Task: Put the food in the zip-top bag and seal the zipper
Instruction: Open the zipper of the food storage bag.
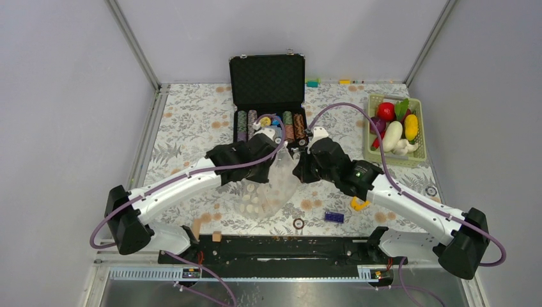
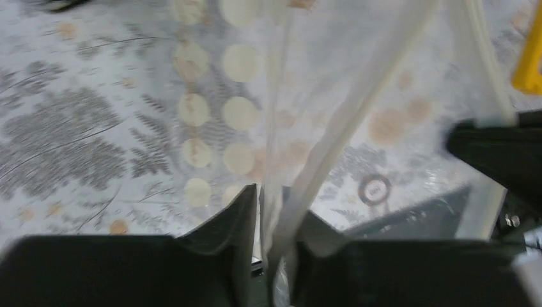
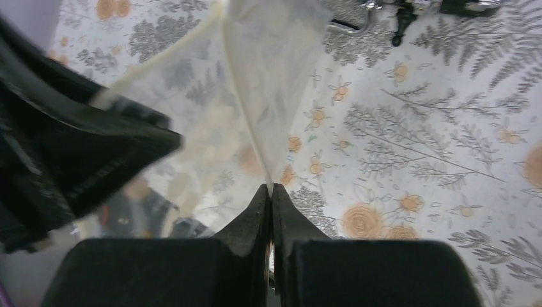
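The clear zip-top bag [image 1: 271, 182], printed with pale dots, hangs between both grippers over the table's middle. My left gripper [image 1: 279, 144] is closing on its mouth edge; in the left wrist view the jaws [image 2: 273, 204] are around the bag [image 2: 255, 96] with its thick zipper strip [image 2: 358, 109] running away. My right gripper [image 1: 300, 158] is shut on the opposite edge; in the right wrist view it [image 3: 271, 189] pinches thin film of the bag [image 3: 255, 77]. The food [image 1: 393, 126], red, white, yellow, purple and green pieces, lies in the pale green basket [image 1: 376, 151] at the far right.
An open black case [image 1: 267, 77] with rows of striped poker chips [image 1: 243, 121] stands behind the grippers. A small blue block [image 1: 333, 217], a ring [image 1: 298, 223] and small wooden cubes [image 1: 217, 236] lie near the front edge. The metal frame borders the floral tablecloth.
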### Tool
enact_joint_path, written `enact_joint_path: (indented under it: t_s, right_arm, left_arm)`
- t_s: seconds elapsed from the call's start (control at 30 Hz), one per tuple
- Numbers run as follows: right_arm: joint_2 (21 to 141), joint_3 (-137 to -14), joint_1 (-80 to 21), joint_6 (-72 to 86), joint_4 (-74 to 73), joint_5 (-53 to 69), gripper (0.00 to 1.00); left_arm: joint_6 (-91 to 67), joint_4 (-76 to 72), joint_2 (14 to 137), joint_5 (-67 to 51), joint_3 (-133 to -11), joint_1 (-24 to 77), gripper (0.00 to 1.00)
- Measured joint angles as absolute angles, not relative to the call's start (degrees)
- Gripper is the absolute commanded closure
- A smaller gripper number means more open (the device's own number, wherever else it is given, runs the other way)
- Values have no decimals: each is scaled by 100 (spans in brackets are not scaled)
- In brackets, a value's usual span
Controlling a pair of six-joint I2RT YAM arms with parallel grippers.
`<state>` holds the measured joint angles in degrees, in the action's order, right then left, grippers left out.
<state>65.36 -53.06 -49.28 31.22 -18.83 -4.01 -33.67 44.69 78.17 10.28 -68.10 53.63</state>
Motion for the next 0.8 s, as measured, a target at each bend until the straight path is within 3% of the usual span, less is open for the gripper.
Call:
enact_joint_path:
  t_s: [0.07, 0.3, 0.53, 0.67, 0.8]
  right_arm:
    - [6530, -5347, -4928, 3028, -2027, -552, 100]
    - [6460, -5454, -4901, 2722, -2305, -1066, 100]
    - [6565, -5579, -4460, 2547, -1959, -858, 100]
    - [6759, -5572, -4274, 2359, -1918, -574, 69]
    - [6855, -5566, -4145, 2152, -1914, -305, 20]
  left_arm:
    - [-3415, 4928, 7817, 1542, -7046, 5408, 100]
    - [-3830, 6355, 7762, 3094, -7819, 5476, 100]
    - [-3841, 6377, 7599, 3299, -7878, 5542, 99]
    - [-3618, 5822, 7428, 2838, -7467, 5502, 100]
    - [-3625, 5376, 7636, 2526, -7273, 5380, 100]
